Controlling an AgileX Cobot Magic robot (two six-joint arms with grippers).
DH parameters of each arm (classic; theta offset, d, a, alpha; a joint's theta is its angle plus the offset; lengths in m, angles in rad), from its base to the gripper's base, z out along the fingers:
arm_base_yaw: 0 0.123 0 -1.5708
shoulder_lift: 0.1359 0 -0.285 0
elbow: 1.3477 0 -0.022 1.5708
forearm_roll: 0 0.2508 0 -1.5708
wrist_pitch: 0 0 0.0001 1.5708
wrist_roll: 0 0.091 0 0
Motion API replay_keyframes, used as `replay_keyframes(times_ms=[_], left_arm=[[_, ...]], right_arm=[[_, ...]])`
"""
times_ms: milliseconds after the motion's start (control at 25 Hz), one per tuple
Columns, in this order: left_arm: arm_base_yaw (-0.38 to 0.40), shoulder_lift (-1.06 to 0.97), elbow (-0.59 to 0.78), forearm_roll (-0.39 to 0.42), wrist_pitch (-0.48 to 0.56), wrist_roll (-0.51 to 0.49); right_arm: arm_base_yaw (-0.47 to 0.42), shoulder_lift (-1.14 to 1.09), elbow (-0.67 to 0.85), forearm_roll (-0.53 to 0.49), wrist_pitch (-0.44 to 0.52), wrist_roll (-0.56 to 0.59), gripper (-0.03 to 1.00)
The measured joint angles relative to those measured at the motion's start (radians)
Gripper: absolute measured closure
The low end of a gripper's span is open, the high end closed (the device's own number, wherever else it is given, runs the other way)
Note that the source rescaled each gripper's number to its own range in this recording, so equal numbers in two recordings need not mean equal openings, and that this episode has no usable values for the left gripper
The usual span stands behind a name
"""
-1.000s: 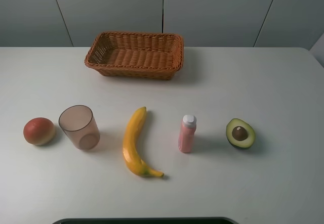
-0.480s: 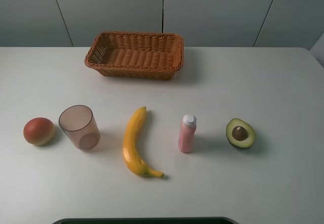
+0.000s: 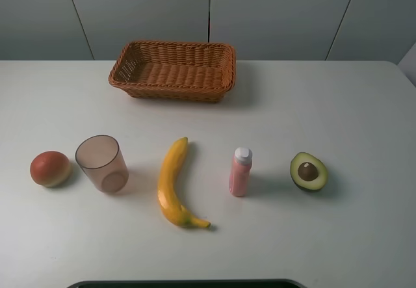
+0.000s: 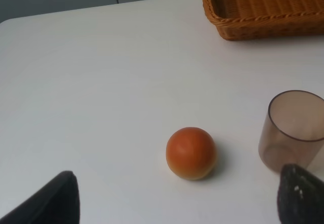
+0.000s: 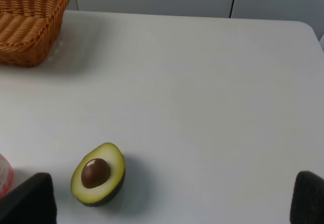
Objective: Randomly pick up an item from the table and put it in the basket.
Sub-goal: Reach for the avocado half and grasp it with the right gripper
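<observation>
The item, a halved avocado with its brown pit facing up, lies at the right of the white table. The empty wicker basket stands at the back centre. Neither arm shows in the high view. In the right wrist view the avocado lies ahead of my right gripper, whose dark fingertips stand wide apart and open; a corner of the basket shows farther off. My left gripper is open too, with nothing between its fingertips.
In a row with the avocado stand a pink bottle, a yellow banana, a translucent cup and a red-orange round fruit. The fruit and cup sit just ahead of the left gripper.
</observation>
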Motion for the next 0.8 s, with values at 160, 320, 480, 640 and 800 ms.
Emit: replay_keyframes(times_ms=[160, 320, 480, 640, 800], left_arm=[[0.000, 0.000, 0.000, 0.000, 0.000, 0.000], [0.000, 0.000, 0.000, 0.000, 0.000, 0.000], [0.000, 0.000, 0.000, 0.000, 0.000, 0.000], [0.000, 0.000, 0.000, 0.000, 0.000, 0.000], [0.000, 0.000, 0.000, 0.000, 0.000, 0.000]], right_arm=[[0.000, 0.000, 0.000, 0.000, 0.000, 0.000, -0.03], [0.000, 0.000, 0.000, 0.000, 0.000, 0.000, -0.03], [0.000, 0.000, 0.000, 0.000, 0.000, 0.000, -0.03], [0.000, 0.000, 0.000, 0.000, 0.000, 0.000, -0.03], [0.000, 0.000, 0.000, 0.000, 0.000, 0.000, -0.03]])
